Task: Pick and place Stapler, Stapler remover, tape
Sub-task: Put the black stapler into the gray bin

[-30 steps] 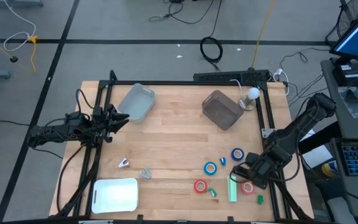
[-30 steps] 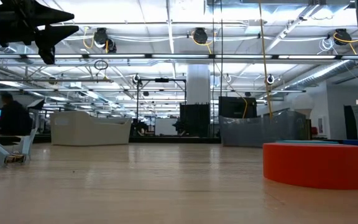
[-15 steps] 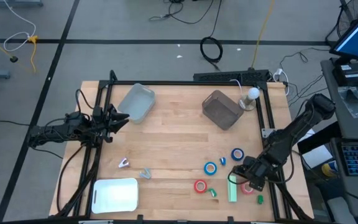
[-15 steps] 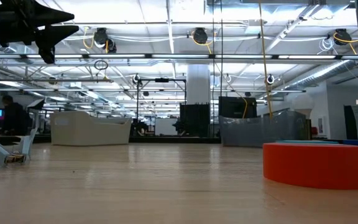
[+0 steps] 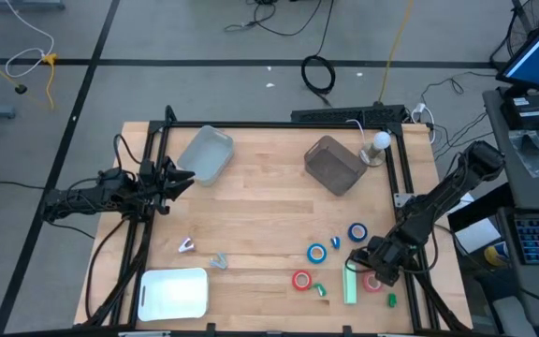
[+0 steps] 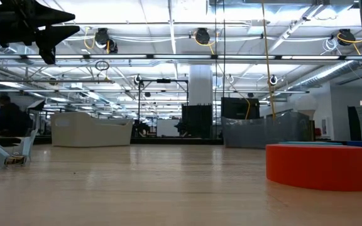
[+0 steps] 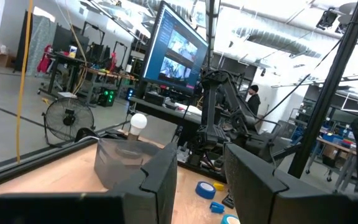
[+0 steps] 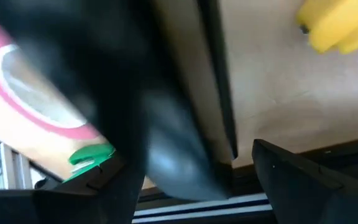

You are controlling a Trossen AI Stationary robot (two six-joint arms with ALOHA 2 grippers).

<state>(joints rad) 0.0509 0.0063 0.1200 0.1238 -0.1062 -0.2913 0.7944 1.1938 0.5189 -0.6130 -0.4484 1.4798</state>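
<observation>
A pale green stapler (image 5: 349, 284) lies on the table near the front right. Two blue tape rolls (image 5: 356, 231) (image 5: 317, 253) and two red tape rolls (image 5: 301, 279) (image 5: 373, 283) lie flat around it. One red roll shows in the low view (image 6: 316, 166) and one in the right wrist view (image 8: 17, 106). A small white stapler remover (image 5: 186, 245) and a grey one (image 5: 219, 260) lie at the front left. My right gripper (image 5: 365, 265) is open, low over the table between the red roll beside the stapler and the right rail. My left gripper (image 5: 183, 178) (image 7: 201, 180) is open and empty at the table's left edge.
A clear bin (image 5: 206, 154) and a dark bin (image 5: 335, 165) stand at the back, with a bulb (image 5: 380, 142) beside the dark bin. A white tray (image 5: 174, 292) lies at the front left. Small green pieces (image 5: 320, 289) (image 5: 391, 300) and a small blue piece (image 5: 335, 241) lie among the rolls.
My right gripper has crept a little toward the table's near edge.
</observation>
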